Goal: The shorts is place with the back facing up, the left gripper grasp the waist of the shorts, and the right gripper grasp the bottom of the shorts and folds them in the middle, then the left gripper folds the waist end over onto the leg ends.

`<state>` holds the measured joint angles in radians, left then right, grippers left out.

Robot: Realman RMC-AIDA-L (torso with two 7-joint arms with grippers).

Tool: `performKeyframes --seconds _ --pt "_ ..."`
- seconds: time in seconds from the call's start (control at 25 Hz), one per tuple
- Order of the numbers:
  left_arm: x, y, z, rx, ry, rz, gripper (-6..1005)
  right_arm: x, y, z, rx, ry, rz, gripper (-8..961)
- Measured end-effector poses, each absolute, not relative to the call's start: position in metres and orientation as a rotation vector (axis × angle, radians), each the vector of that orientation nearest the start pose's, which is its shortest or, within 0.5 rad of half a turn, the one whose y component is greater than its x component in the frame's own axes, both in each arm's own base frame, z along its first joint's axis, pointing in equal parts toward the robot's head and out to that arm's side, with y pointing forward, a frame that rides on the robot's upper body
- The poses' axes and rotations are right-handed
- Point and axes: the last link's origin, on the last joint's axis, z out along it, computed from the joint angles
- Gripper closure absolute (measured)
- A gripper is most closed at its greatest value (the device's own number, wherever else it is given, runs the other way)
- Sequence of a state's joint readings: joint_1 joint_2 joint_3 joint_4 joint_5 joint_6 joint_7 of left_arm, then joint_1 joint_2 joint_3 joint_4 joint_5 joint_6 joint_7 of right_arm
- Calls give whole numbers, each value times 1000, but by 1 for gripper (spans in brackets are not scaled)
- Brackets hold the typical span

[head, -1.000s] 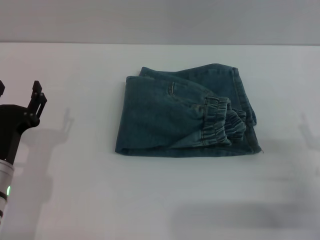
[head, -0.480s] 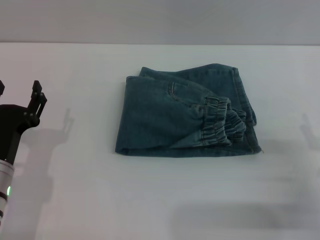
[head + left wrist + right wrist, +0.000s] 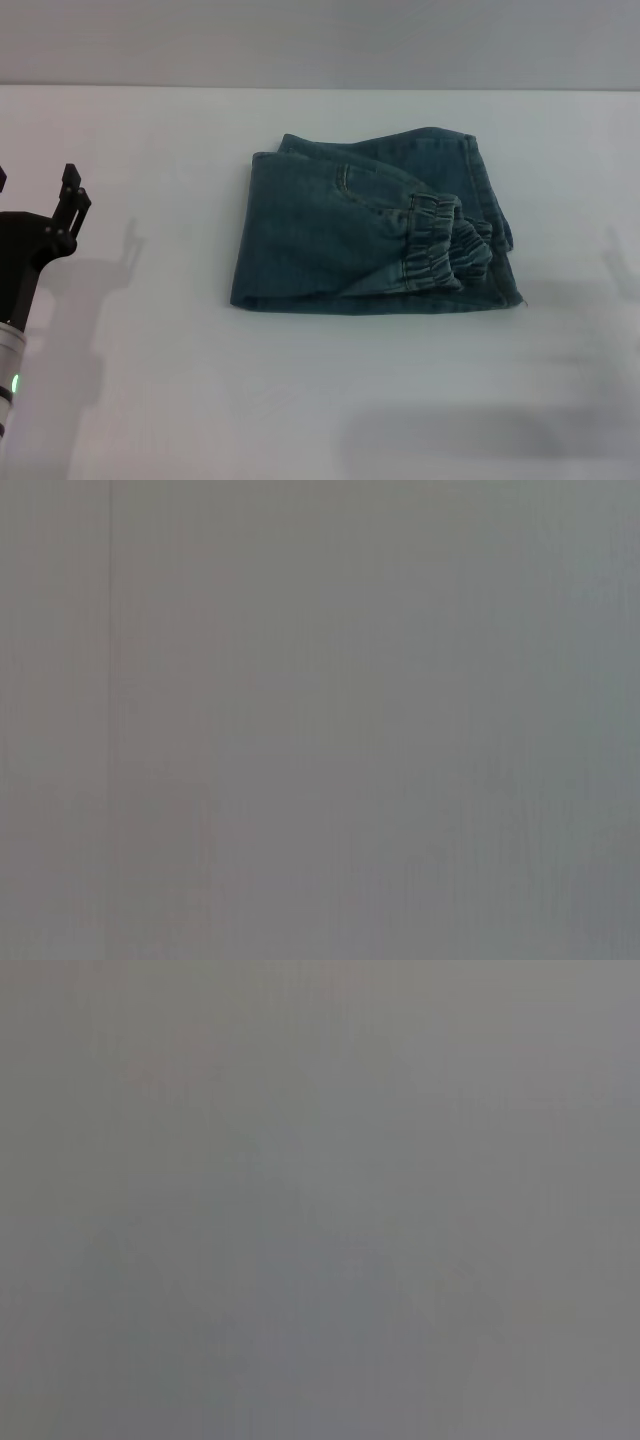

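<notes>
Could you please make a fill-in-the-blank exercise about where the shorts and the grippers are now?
1. The shorts lie ____ on the white table.
2. The left gripper is at the far ____ edge of the head view, apart from the shorts.
3. The ruched waistband lies on ____ of the pile.
4. The ____ gripper is not in view.

Missing words: folded; left; top; right

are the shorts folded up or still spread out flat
Folded: the shorts lie in a compact layered bundle, gathered waistband doubled over on top.
</notes>
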<state>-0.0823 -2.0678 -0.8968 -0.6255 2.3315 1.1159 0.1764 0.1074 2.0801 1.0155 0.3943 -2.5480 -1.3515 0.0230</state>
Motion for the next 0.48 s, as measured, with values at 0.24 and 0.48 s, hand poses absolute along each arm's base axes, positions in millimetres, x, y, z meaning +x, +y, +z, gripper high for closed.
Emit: performKeyframes --seconds 0.24,0.48 --pt "-320 266 -25 -1479 -532 -654 201 337 248 -5 -1483 424 745 226" --pt "-319 266 -26 -1483 -531 -656 201 340 247 -5 -1485 427 732 226"
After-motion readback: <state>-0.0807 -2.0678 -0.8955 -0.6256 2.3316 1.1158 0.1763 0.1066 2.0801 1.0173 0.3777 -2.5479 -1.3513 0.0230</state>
